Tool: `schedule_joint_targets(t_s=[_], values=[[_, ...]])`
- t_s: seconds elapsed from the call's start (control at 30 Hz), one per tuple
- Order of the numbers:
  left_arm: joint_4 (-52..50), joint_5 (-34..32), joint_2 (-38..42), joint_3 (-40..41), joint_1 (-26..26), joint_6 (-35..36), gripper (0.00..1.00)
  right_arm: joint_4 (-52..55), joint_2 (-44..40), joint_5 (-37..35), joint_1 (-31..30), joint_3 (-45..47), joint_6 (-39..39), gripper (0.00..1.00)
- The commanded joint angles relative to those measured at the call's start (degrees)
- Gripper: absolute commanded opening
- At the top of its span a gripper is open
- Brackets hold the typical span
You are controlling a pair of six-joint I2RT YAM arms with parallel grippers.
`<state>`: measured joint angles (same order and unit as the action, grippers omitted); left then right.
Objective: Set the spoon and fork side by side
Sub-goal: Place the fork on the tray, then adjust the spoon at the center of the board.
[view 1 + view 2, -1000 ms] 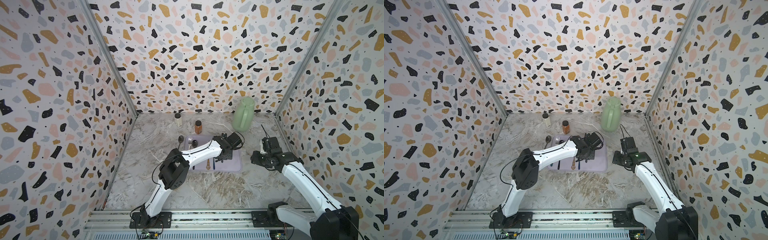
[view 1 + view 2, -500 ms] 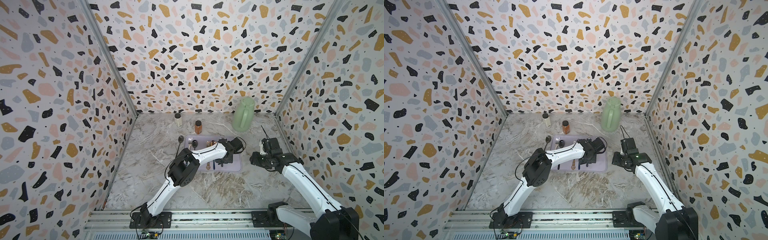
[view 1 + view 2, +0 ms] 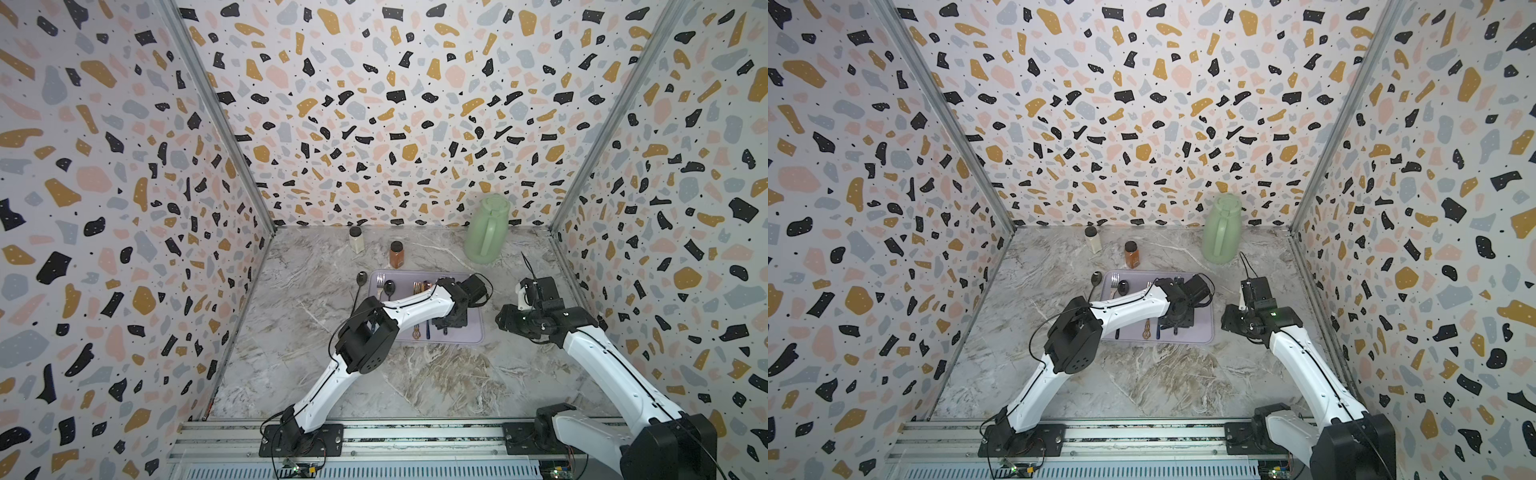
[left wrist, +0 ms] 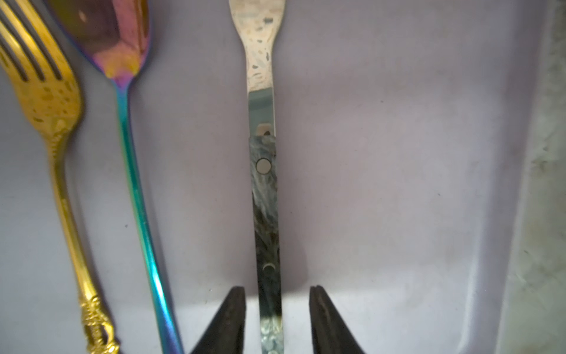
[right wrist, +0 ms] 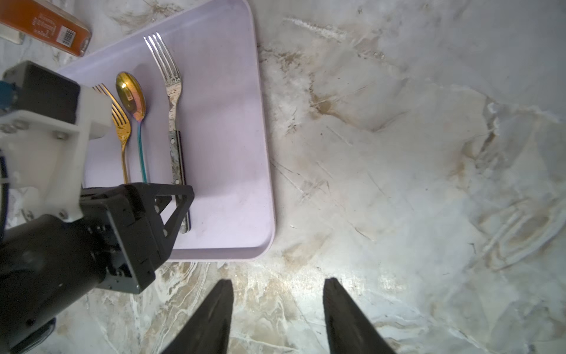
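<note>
Fork (image 4: 264, 171) lies on the tray (image 4: 398, 153), handle between the partly open jaws of the left end effector (image 4: 276, 289), ungripped.

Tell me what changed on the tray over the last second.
The left pincer opened, letting go of the steel fork with marbled grey handle; it lies on the lilac plastic tray beside the iridescent metal spoon. The right pincer, spoon and gold metal fork stayed put.

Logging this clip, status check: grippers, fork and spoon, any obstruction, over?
Left gripper open, astride handle of silver fork on tray. Right gripper open, empty, beside tray. Fork parallel to rainbow spoon, gap between. Nothing blocking.
</note>
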<state>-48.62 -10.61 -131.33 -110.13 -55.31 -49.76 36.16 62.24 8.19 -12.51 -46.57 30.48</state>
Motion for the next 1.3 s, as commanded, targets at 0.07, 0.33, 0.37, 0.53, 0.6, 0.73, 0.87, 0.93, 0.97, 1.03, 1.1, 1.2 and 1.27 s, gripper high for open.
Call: schedule_joint_targets(t_s=[0.07, 0.33, 0.37, 0.53, 0.6, 0.73, 0.87, 0.93, 0.97, 1.03, 1.1, 1.2, 1.27], values=[[-1.11, -2.94, 17.76, 11.11, 2.58, 4.22, 0.46, -0.36, 0.59, -1.47, -5.32, -3.47, 3.63, 0.51], [-6.37, -9.94, 48.17, 33.87, 11.16, 6.64, 0.46, 0.57, 13.57, -11.43, -23.89, -17.61, 10.01, 0.50], [-7.63, -10.98, 52.24, 36.31, 12.30, 6.66, 0.46, 1.04, 16.06, -12.58, -26.02, -20.22, 10.56, 0.50], [-15.17, -10.32, 70.29, 43.90, 19.23, 7.00, 0.45, 3.87, 29.10, -16.61, -35.35, -35.19, 12.68, 0.49], [-18.60, -8.50, 75.40, 44.90, 22.27, 7.67, 0.45, 5.10, 34.23, -17.92, -38.34, -41.72, 13.13, 0.49], [-24.46, -7.49, 81.66, 44.77, 25.47, 9.54, 0.45, 8.36, 45.98, -20.20, -43.24, -56.05, 13.00, 0.48], [-26.58, -7.71, 85.97, 45.32, 26.35, 9.82, 0.44, 10.47, 56.36, -21.07, -45.98, -68.56, 12.19, 0.47], [-27.12, -9.00, 87.98, 45.44, 26.54, 9.73, 0.44, 11.25, 61.67, -21.79, -46.85, -74.70, 11.38, 0.47], [-27.36, -9.57, 88.98, 45.37, 26.63, 9.76, 0.44, 11.59, 64.31, -21.60, -47.08, -77.61, 11.10, 0.46], [-27.56, -10.58, 91.38, 45.15, 26.70, 9.63, 0.44, 11.63, 69.13, -22.49, -47.59, -83.00, 10.22, 0.45], [-27.80, -10.91, 93.35, 44.67, 26.74, 9.46, 0.43, 12.24, 74.07, -22.85, -47.81, -88.37, 9.61, 0.44], [-28.10, -11.01, 95.42, 43.88, 26.74, 9.48, 0.42, 12.38, 80.29, -23.44, -47.95, -94.77, 8.60, 0.44], [-28.11, -10.80, 96.21, 43.92, 26.71, 9.80, 0.42, 10.95, 84.31, -21.55, -48.04, -98.33, 6.62, 0.44]])
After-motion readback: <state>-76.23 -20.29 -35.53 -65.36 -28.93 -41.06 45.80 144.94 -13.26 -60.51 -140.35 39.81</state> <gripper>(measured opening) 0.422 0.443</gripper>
